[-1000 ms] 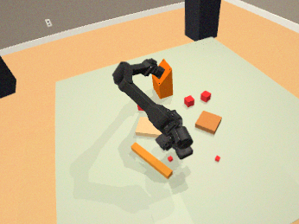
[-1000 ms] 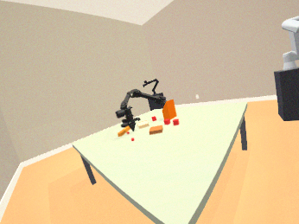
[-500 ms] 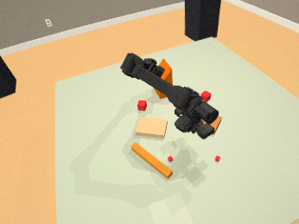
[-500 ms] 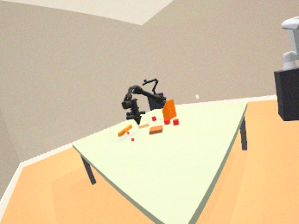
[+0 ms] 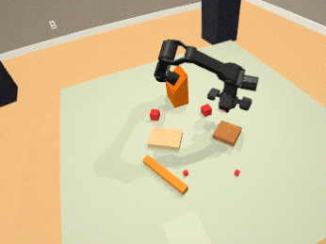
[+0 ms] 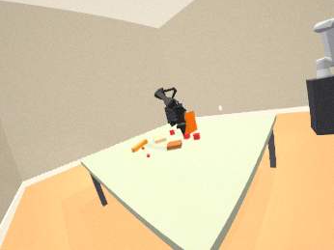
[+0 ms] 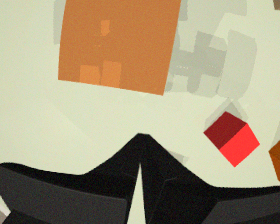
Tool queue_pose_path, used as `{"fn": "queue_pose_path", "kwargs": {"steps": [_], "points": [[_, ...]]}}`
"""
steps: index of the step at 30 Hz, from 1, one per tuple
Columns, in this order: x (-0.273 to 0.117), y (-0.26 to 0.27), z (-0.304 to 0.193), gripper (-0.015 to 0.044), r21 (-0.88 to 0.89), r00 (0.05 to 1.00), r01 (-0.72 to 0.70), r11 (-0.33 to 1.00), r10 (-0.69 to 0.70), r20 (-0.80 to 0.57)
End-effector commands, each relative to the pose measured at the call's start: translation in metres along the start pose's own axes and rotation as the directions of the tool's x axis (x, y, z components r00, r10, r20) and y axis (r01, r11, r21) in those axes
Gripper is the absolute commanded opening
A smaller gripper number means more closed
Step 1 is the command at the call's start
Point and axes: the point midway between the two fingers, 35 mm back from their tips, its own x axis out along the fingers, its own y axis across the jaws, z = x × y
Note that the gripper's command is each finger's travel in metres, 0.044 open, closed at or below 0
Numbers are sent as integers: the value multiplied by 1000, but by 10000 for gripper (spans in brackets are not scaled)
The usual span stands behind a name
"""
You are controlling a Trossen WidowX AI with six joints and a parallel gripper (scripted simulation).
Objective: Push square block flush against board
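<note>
Gripper [image 5: 225, 108] [image 6: 181, 130] [image 7: 141, 138] narrow, tips together, nothing between them; it hung just off the far side of the brown square block [image 5: 227, 133] [image 6: 174, 145] [image 7: 117, 47]. The block lay flat, well apart from the long orange board [image 5: 165, 174] [image 6: 139, 145], which I took for the target. Step in hand, as I judged it: getting behind the block for a push. Best done by coming down beside it, clear of the red cube [image 5: 206, 110] [image 6: 186, 136] [image 7: 232, 137], tips low and centred on 1 side face so the block would slide rather than spin. It sat at an angle to the board, so it probably wanted a turn first, by short nudges near 1 corner, then a slow square push until 1 whole side met the board and 1 edge came even. The tan slab [image 5: 165, 138] [image 6: 159, 139] stood near enough to snag a careless sweep. Surface: pale green table top [image 5: 94, 199] [image 6: 208, 189] [image 7: 40, 110], shadows across it. Room: beige walls [image 5: 118, 10] [image 6: 97, 69], white skirting, orange floor [image 5: 28, 170] [image 6: 72, 223], and a pale arm [image 6: 329, 44] on a dark pedestal [image 6: 322, 107].
</note>
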Motion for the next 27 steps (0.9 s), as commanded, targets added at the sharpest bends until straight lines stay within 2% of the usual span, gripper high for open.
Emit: {"fn": "queue_pose_path", "kwargs": {"steps": [1, 3, 5, 27], "points": [[15, -1, -1, 0, 13, 1000, 5, 1000, -5, -9], [46, -1, -1, 0, 13, 1000, 6, 1000, -6, -7], [58, -2, -1, 0, 13, 1000, 7, 1000, -7, -6], [57, 0, 25, 0, 13, 1000, 5, 1000, -5, -8]]}}
